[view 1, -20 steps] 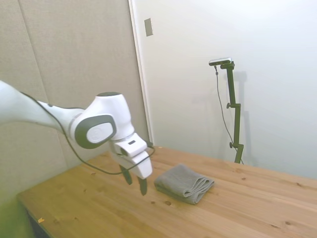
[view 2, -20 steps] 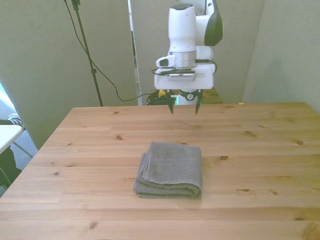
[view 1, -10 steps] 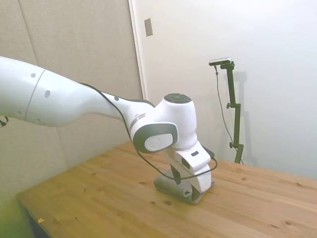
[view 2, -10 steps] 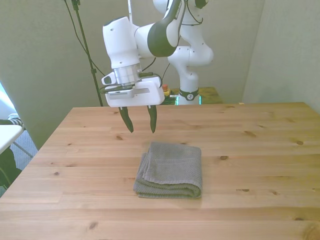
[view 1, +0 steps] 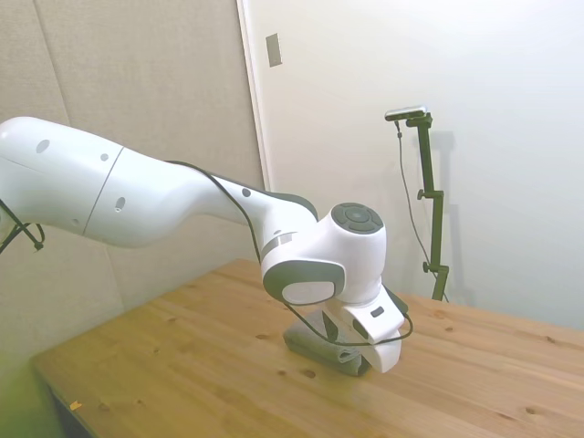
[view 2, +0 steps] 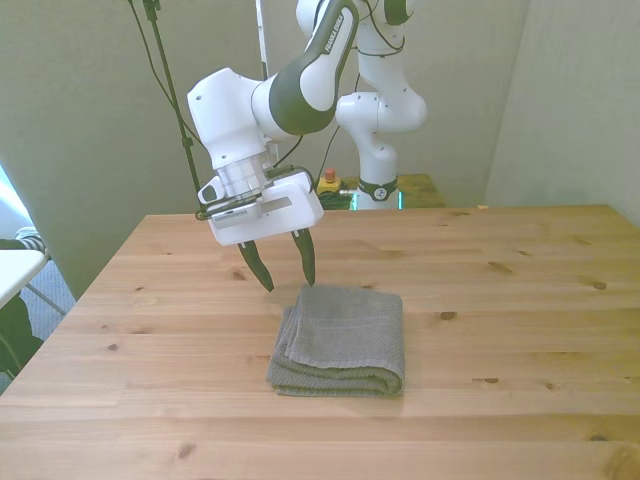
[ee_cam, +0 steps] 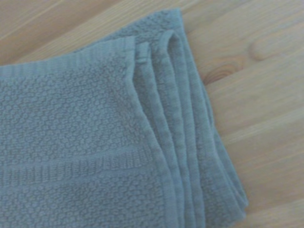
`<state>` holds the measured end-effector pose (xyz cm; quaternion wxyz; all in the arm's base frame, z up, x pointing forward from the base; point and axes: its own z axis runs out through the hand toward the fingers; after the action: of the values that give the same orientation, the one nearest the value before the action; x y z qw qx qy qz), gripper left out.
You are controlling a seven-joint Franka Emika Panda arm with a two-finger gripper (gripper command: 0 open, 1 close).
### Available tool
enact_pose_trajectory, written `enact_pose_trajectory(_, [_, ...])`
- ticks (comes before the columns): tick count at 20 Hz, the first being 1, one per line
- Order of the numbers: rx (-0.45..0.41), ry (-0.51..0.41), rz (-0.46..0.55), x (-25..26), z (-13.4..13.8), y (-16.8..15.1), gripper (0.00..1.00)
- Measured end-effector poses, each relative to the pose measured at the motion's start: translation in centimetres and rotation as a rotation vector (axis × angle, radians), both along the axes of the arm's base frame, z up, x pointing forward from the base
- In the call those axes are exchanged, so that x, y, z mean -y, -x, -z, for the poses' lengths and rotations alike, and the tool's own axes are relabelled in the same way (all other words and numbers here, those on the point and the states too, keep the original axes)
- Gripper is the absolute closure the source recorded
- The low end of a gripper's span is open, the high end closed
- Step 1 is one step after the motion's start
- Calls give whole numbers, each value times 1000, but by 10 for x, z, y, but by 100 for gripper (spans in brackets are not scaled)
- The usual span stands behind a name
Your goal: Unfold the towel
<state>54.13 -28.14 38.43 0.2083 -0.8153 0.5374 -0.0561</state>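
Towel: the towel (view 2: 340, 340) lies folded in layers on the table (view 2: 520, 300), near its middle.
Edges: stacked hems (ee_cam: 178, 133) show in the wrist view — none lifted.
My gripper: my gripper (view 2: 285, 270) hangs released at the far corner on the front view's left, fingertips just above.
Progress: nothing unfolded yet — grasp and spread remain.

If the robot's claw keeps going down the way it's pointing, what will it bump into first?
Probably the towel. The open gripper points down at the folded towel's far corner on the front view's left. One fingertip might reach the bare table beside it instead; depth is hard to judge.
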Motion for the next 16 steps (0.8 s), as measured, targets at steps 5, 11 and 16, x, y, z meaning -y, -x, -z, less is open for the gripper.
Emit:
enact_pose_trajectory(5, [36, -41, -51, -14, 8, -6, 0])
enact_pose_trajectory(11, [49, -66, -93, -25, 19, -10, 0])
enact_pose_trajectory(16, [47, -69, -105, -29, 23, -13, 100])
